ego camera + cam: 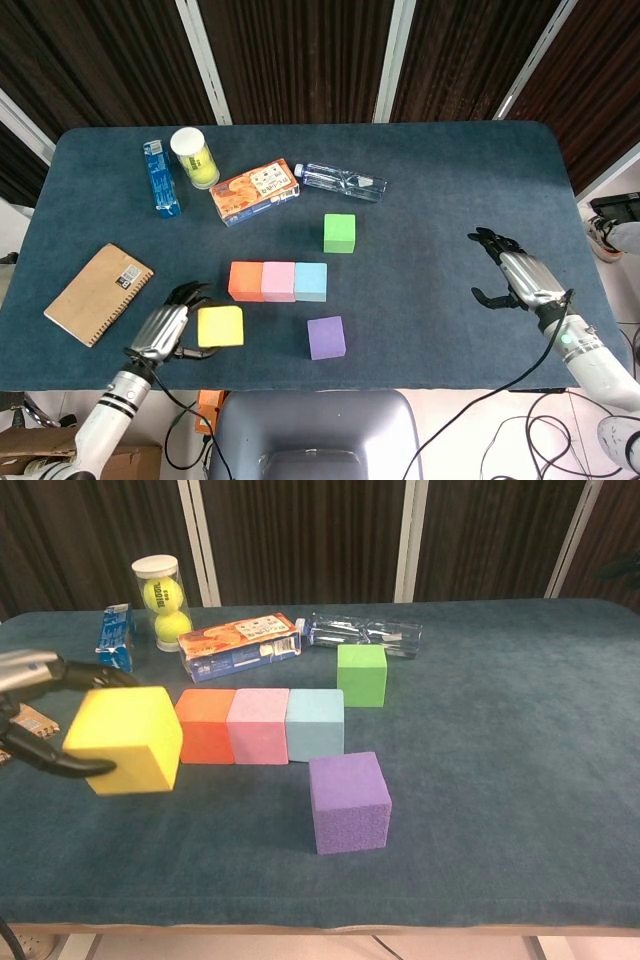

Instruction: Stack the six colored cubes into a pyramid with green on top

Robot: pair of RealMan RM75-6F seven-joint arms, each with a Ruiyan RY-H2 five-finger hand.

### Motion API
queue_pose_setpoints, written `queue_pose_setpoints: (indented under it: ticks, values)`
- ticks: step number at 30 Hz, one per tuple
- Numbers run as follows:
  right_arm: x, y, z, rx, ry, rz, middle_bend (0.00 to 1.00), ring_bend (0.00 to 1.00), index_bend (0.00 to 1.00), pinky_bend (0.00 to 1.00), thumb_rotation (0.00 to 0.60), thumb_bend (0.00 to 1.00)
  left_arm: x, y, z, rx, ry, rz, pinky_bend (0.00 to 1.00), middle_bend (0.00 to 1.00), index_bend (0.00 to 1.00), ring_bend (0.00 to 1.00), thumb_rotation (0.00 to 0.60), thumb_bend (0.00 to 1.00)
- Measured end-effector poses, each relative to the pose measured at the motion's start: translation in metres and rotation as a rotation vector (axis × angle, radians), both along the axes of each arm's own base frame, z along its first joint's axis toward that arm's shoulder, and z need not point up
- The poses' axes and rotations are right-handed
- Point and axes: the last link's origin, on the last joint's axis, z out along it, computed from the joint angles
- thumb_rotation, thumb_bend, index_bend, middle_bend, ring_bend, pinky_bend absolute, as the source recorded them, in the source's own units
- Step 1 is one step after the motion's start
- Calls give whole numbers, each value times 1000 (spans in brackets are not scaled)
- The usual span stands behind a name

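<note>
Dark blue felt-topped table (450,180) before dark brown curtains (300,60) with white vertical posts (388,60)

Head view: camera high above near table edge, looking steeply down; whole table (480,180) in frame, curtain beyond far edge. Chest view: camera low at near edge, facing across table (500,740) toward curtain; closer in.

Landmark: purple cube (326,337), (349,801). Shared: cube row beyond it, green cube (339,232), (362,674) farther back, left hand (162,331), (25,680) left of it. Right hand (520,278) far right of it, head view only.
</note>
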Motion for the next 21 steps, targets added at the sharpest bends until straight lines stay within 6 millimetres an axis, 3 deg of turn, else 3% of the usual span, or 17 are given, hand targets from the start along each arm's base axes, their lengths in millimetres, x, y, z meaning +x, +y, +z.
queue_pose_setpoints:
  ticks: [5, 8, 11, 16, 21]
  values:
    - [-1, 0, -1, 10, 0, -3, 0, 0, 89, 0, 600, 322, 13, 17, 36, 80, 6, 7, 50, 125, 463, 20, 518, 265]
    - [0, -3, -1, 14, -9, -5, 0, 0, 88, 0, 600, 322, 22, 28, 47, 76, 7, 13, 50, 125, 463, 20, 526, 263]
    - [4, -5, -2, 19, -18, -1, 0, 0, 88, 0, 600, 322, 33, 41, 46, 32, 11, 1, 50, 125, 463, 19, 525, 266]
    - [16, -13, 1, 18, -38, 9, 0, 0, 88, 0, 600, 323, 47, 65, 38, -49, 47, -26, 50, 125, 465, 18, 596, 273]
    - [26, -22, 4, 28, -55, -1, 0, 0, 86, 0, 600, 322, 55, 94, 32, -87, 74, -44, 50, 125, 483, 17, 599, 275]
